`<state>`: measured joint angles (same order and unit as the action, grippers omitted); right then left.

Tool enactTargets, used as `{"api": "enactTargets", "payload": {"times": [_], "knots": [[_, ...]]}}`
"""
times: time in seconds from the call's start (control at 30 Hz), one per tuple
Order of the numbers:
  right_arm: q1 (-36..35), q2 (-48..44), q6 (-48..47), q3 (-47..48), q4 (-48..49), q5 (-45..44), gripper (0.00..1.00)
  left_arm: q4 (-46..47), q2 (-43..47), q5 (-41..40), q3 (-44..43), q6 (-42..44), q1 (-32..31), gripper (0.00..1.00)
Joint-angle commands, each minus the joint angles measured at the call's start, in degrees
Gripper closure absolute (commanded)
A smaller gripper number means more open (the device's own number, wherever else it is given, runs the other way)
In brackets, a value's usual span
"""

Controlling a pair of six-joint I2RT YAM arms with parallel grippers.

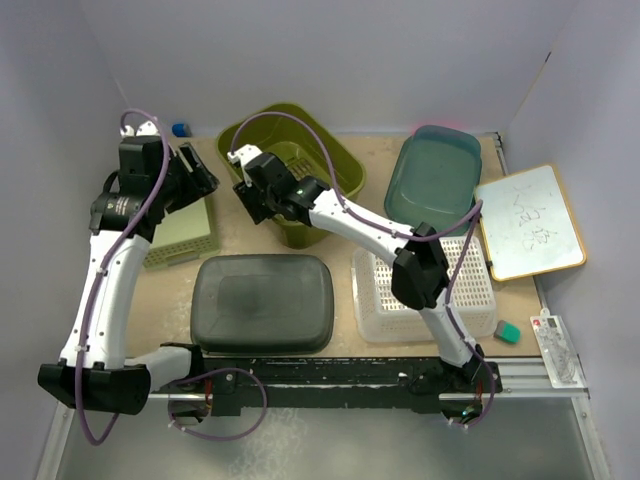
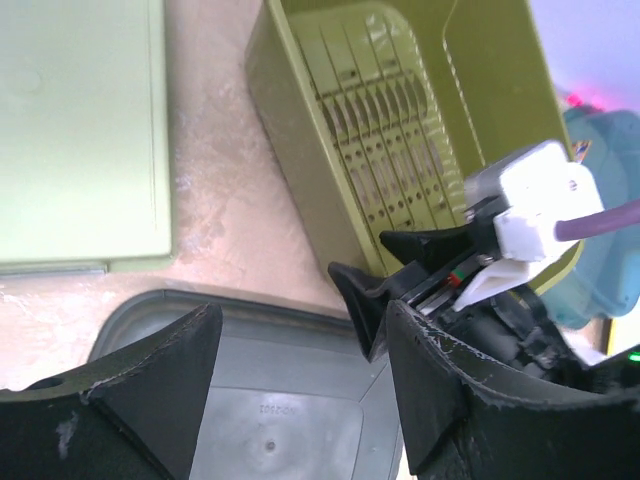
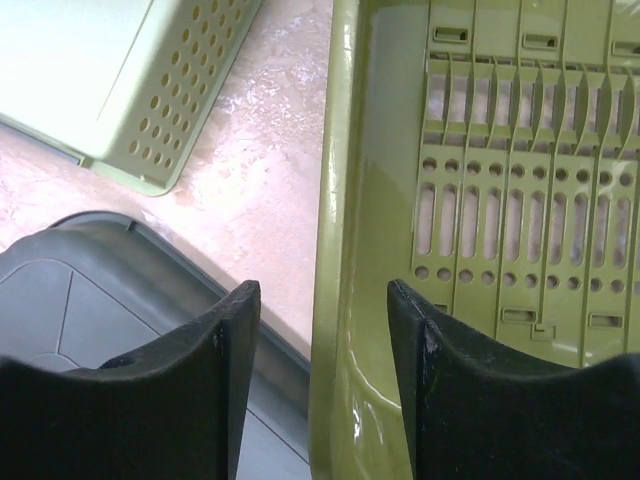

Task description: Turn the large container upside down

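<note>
The large olive-green container (image 1: 338, 158) stands upright at the back middle, its slotted floor showing in the left wrist view (image 2: 385, 110) and the right wrist view (image 3: 500, 160). My right gripper (image 3: 322, 292) is open and straddles the container's near-left rim, one finger outside the wall and one inside; it shows in the top view (image 1: 252, 200) and in the left wrist view (image 2: 400, 268). My left gripper (image 2: 300, 322) is open and empty, held above the table left of the container (image 1: 205, 180), apart from it.
A dark grey tub (image 1: 262, 302) lies upside down in front of the olive container. A pale green perforated basket (image 1: 185, 235) lies at the left. A teal tub (image 1: 433, 178), a white basket (image 1: 470, 290), a whiteboard (image 1: 530, 222) and a teal eraser (image 1: 508, 332) are at the right.
</note>
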<state>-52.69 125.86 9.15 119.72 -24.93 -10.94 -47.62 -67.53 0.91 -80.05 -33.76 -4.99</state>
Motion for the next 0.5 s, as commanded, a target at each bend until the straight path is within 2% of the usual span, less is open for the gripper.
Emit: {"api": "enactTargets", "payload": {"times": [0.0, 0.07, 0.1, 0.33, 0.37, 0.47], "knots": [[-0.27, 1.61, -3.53, 5.63, -1.04, -0.06, 0.44, -2.61, 1.25, -4.2, -7.68, 1.06, 0.69, 0.36], [-0.39, 4.36, -3.31, 8.58, -1.91, -0.03, 0.45, -3.69, 1.47, -5.53, -8.76, 0.34, 0.77, 0.35], [-0.44, 5.52, -3.08, 9.89, -2.32, -0.12, 0.49, -3.79, 1.72, -6.2, -8.8, 0.02, 0.78, 0.35], [-1.18, 7.49, -0.74, 15.26, -2.11, -1.2, 0.96, -3.42, 4.12, -10.65, -7.93, -1.5, 0.86, 0.35], [-1.21, 7.13, -0.47, 16.19, -2.27, -1.07, 1.0, -3.26, 4.27, -10.86, -7.93, -1.69, 0.86, 0.35], [-1.15, 5.02, 2.13, 19.31, -3.29, 3.67, 1.0, -2.64, 4.11, -7.85, -8.3, -1.14, 0.86, 0.36]]}}
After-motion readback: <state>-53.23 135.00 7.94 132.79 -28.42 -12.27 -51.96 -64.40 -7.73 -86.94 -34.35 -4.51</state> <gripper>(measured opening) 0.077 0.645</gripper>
